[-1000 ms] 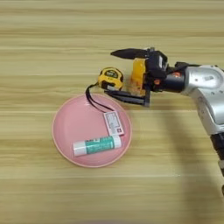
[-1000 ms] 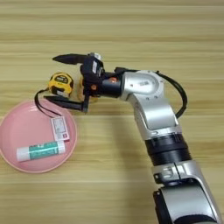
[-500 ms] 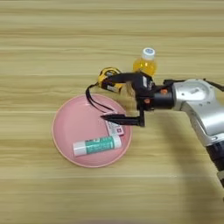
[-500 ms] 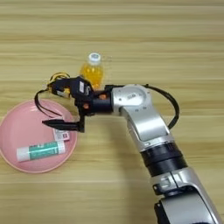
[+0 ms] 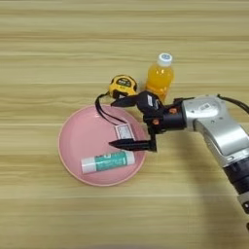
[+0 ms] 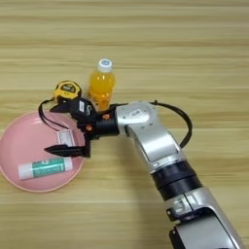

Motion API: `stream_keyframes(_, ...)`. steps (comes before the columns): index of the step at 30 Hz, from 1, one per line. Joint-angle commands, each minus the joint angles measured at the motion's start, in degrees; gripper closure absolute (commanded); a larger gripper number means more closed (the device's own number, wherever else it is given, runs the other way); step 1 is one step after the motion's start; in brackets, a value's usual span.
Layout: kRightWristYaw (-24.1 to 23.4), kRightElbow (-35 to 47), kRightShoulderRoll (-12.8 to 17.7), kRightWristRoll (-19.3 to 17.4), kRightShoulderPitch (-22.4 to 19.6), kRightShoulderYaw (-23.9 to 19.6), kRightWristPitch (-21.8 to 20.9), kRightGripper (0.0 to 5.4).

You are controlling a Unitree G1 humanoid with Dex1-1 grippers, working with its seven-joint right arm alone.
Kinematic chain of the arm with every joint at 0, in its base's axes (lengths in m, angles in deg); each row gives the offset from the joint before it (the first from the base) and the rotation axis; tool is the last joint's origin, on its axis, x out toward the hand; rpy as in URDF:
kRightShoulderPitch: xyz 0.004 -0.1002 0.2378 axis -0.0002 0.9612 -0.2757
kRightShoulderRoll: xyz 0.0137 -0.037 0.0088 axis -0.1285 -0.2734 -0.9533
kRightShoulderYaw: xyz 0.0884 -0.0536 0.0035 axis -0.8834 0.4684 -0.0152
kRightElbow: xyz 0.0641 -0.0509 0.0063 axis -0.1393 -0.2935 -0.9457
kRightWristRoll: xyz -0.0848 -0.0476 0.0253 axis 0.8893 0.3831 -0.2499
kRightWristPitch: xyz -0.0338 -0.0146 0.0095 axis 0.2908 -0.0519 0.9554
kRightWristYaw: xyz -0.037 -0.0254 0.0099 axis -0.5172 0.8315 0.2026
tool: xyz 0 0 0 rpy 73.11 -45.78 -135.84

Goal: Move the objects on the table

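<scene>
A round pink plate (image 5: 68,132) lies on the table (image 5: 48,58) at left centre. A white tube with a teal label (image 5: 108,161) and a small white-pink card (image 5: 123,132) rest in it. Just behind the plate sits a yellow tape measure (image 5: 122,86), its black strap (image 5: 100,110) looping onto the plate's rim. To its right, the orange-juice bottle (image 5: 159,78) stands upright with its white cap on. My right gripper (image 5: 113,123) is open over the plate's right part. One finger lies near the tape measure, the other beside the tube, and the card sits between them.
My silver forearm (image 6: 146,133) reaches in from the bottom right and crosses the table in front of the bottle. Bare wood stretches along the back and along the front left (image 5: 53,214).
My gripper has come down toward the plate, turning a little. The bottle now shows more clearly behind my wrist. Plate, tube, card and tape measure have not moved.
</scene>
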Motion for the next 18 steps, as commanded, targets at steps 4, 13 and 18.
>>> stream_keyframes(4, 2.9, -0.7, 1.3, 2.5, -7.0, 3.4, 0.8, 0.05)
stream_keyframes(13, 6.1, -2.6, 1.0, 5.2, -8.1, 6.4, 0.7, 0.05)
stream_keyframes(18, 6.0, -3.5, 0.8, 6.4, -8.1, 6.8, 0.4, 0.05)
